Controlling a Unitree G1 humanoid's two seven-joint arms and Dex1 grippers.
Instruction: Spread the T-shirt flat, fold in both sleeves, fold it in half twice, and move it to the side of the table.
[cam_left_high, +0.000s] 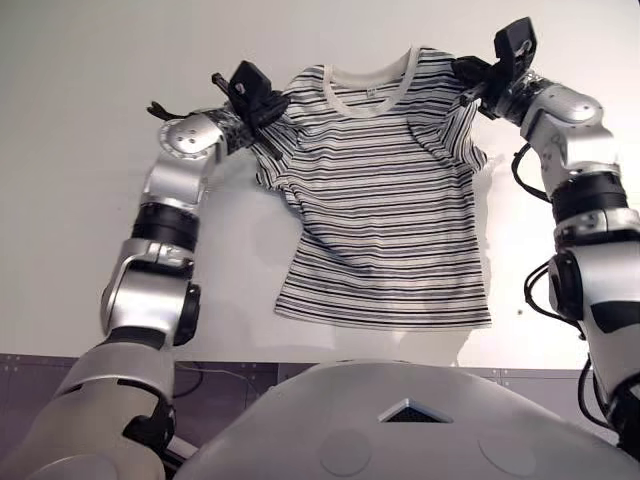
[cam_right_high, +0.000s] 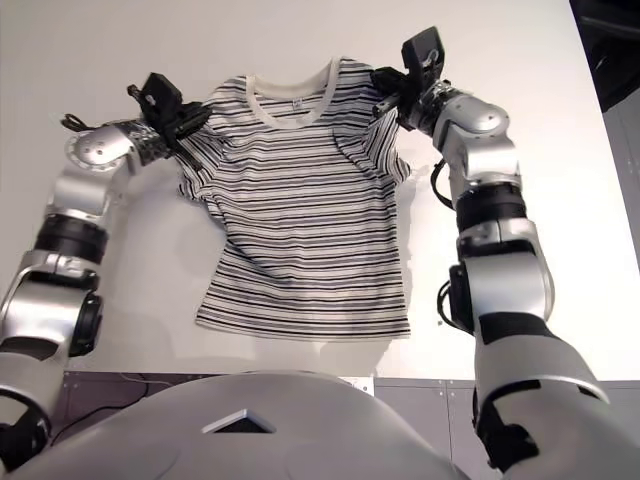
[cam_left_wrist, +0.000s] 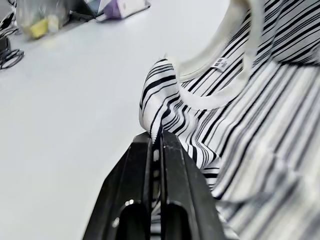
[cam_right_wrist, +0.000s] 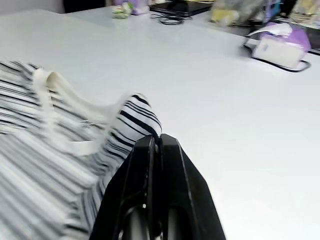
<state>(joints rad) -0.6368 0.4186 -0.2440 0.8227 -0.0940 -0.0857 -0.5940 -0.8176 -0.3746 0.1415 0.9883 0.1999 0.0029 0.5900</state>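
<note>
Left eye view: the T-shirt (cam_left_high: 385, 200) is clamped at its shoulders by left claw (cam_left_high: 270, 122) and right claw (cam_left_high: 468, 86) (equally near), its length lying back from both.

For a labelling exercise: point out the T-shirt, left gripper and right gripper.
T-shirt (cam_left_high: 385, 210): left eye view, chest.
left gripper (cam_left_wrist: 156, 140): left wrist view, between fingertips.
right gripper (cam_right_wrist: 156, 141): right wrist view, between fingertips.

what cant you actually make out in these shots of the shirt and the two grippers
- Left wrist view: how much T-shirt the left gripper pinches; its fingers cover the fold.
- Right wrist view: likewise for the right gripper.
- Wrist views: objects at the table's far edge, too blurred to name.
- Eye views: the T-shirt's back layer, hidden beneath the front.
</note>
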